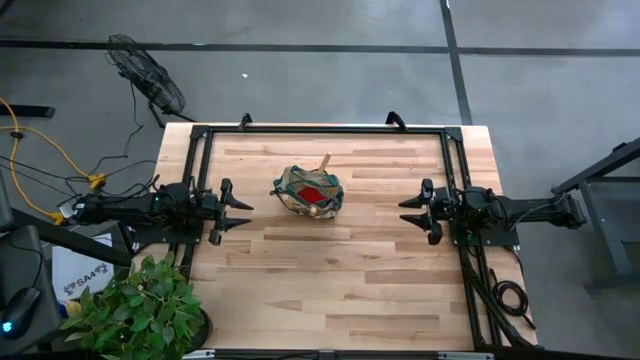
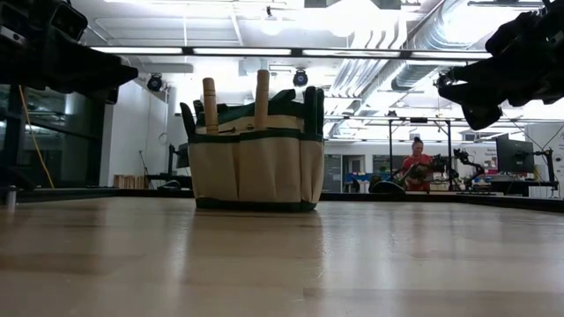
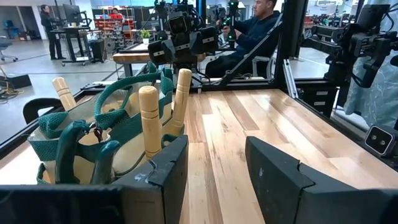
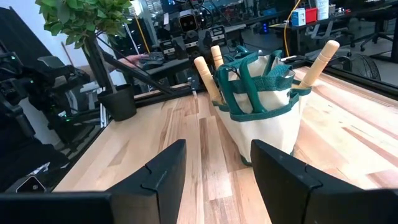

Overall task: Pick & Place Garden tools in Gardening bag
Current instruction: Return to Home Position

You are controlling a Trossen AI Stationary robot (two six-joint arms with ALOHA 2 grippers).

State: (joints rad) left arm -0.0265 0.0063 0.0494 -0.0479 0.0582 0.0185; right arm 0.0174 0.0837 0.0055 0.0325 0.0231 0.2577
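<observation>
Pale wooden planks made up the bench (image 1: 330, 270), edged by a dark frame and set on a grey floor. The gardening bag (image 1: 308, 191) stood upright near the bench's middle, a little toward the far edge. It was beige with teal-green trim, its loop handles raised. Three wooden tool handles (image 3: 149, 118) poked up out of it, and from above a red glove (image 1: 312, 194) showed inside.

The left gripper (image 1: 242, 213) hung over the bench's left side, well apart from the bag, its fingers partly open and holding nothing. The right gripper (image 1: 407, 212) mirrored it on the right side — also partly open and empty, pointing toward the bag.

A potted plant (image 1: 140, 310) sat by the near left corner. A fan (image 1: 145, 70) stood on the floor beyond the far left corner. Across the room behind the bench, a person (image 2: 416, 163) in red sat at a workstation.
</observation>
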